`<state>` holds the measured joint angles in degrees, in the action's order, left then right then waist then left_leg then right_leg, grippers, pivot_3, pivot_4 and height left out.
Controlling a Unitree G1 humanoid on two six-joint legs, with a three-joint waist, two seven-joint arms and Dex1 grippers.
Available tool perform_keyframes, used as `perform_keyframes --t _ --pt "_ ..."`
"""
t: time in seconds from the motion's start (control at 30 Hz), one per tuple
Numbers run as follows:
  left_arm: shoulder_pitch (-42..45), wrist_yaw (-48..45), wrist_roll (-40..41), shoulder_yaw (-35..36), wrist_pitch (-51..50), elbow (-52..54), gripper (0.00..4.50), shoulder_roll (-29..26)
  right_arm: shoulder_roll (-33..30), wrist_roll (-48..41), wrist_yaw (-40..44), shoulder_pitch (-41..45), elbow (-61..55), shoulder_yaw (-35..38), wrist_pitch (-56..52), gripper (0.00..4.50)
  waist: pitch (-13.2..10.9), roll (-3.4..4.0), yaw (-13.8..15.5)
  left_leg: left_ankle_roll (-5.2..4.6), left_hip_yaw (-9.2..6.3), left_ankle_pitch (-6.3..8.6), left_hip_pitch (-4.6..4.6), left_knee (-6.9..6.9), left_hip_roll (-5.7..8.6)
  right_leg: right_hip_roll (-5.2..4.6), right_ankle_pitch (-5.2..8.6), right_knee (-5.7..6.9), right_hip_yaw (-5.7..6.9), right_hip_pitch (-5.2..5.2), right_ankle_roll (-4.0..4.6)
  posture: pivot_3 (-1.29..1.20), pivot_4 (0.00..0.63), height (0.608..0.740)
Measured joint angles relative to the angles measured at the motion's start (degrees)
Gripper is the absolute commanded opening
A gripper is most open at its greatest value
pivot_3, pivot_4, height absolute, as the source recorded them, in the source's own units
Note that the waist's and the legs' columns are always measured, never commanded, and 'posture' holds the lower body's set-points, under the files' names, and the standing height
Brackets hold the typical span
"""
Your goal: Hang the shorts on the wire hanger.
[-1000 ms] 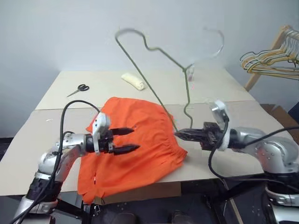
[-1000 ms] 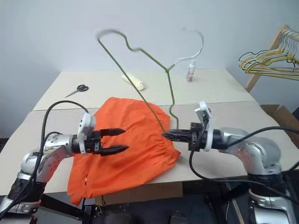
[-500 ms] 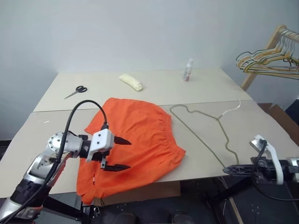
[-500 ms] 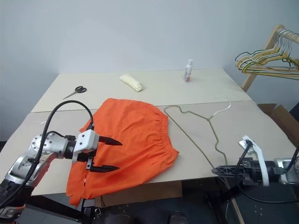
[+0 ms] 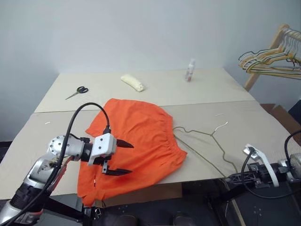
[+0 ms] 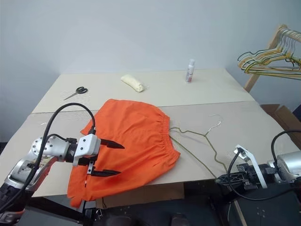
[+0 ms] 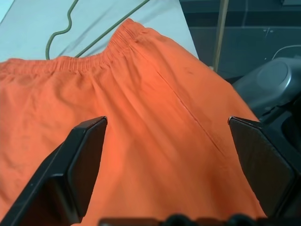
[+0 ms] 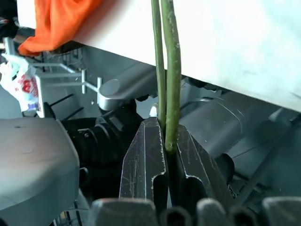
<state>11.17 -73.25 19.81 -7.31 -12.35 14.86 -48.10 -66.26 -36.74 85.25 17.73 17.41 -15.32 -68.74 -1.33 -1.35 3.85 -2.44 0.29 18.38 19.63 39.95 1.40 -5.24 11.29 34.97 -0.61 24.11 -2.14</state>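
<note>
A pale beige table [image 5: 225, 92] stands against a plain grey-white wall [image 5: 141, 33]. A seam runs across the top from side to side, dividing a far panel from a near one. On the far panel lie black-handled scissors [image 5: 79, 91] toward the left, a cream cloth roll [image 5: 133, 82] near the middle, and a small white bottle [image 5: 190, 70] standing upright to the right. Past the table's right edge a wooden rack [image 5: 273, 49] carries a bunch of wire hangers [image 5: 265, 61], and a cardboard box [image 5: 284, 117] sits on the floor below it.

The shorts [image 5: 136, 146] lie spread flat on the near panel, waistband toward the right, their lower part drooping over the table's front edge. The hanger [image 5: 207, 141] is held just above the table, its left end in the waistband opening, its silver hook pointing toward the far right and its long bottom wire running out to the front right edge.

The left gripper [image 5: 122, 157] hovers over the left part of the shorts with its fingers spread wide, nothing between them; the left wrist view shows orange cloth beneath the parted fingers [image 7: 84, 150]. The right gripper [image 8: 168, 150] sits low, off the table's front right corner, clenched on the hanger's green wire, which passes between the closed fingers in the right wrist view.
</note>
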Motion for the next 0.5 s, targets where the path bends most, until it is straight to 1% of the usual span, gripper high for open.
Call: perform_keyframes --t 0.23,0.3,0.33,0.4,0.5 --pt "-0.7 0.0 -0.6 0.0 -0.2 0.1 4.47 -0.2 0.4 0.6 2.7 0.7 -0.1 -0.7 0.5 0.00 0.0 0.00 0.2 0.00 -0.02 0.00 0.00 0.03 0.00 0.01 0.00 0.00 0.02 -0.01 0.00 0.12 0.000 0.740" --pt "-0.7 0.0 -0.8 0.0 -0.2 0.1 4.47 -0.2 -1.2 -0.9 3.4 0.4 -1.5 -3.2 2.0 0.00 0.0 0.02 0.2 0.00 -0.03 0.00 0.02 0.03 0.01 -0.02 0.00 0.00 0.03 0.01 0.00 0.14 0.000 0.740" --pt "-0.7 0.0 -0.9 0.0 -0.2 0.1 4.47 -0.3 -2.9 -2.9 3.5 -0.1 -3.1 -5.0 3.0 0.00 0.0 0.05 0.3 0.00 -0.04 0.00 0.03 0.03 0.01 -0.02 0.00 0.01 0.03 0.03 0.00 0.14 0.000 0.740" --pt "-0.7 0.0 -1.3 0.0 -0.2 0.2 4.47 -0.5 -4.3 -5.3 3.6 0.4 -4.5 -7.0 3.9 0.00 0.0 0.05 0.3 0.00 -0.06 0.00 0.01 0.03 0.00 -0.01 0.00 0.00 0.05 0.00 0.00 0.14 0.000 0.740" --pt "-0.8 0.0 -1.4 0.0 -0.3 0.6 4.47 -0.7 -2.2 -4.9 3.7 5.2 -1.7 -10.2 3.9 0.00 0.0 0.04 -0.1 0.00 0.02 0.00 -0.11 0.05 -0.03 0.03 0.00 0.00 0.00 -0.08 0.01 0.15 0.000 0.740"
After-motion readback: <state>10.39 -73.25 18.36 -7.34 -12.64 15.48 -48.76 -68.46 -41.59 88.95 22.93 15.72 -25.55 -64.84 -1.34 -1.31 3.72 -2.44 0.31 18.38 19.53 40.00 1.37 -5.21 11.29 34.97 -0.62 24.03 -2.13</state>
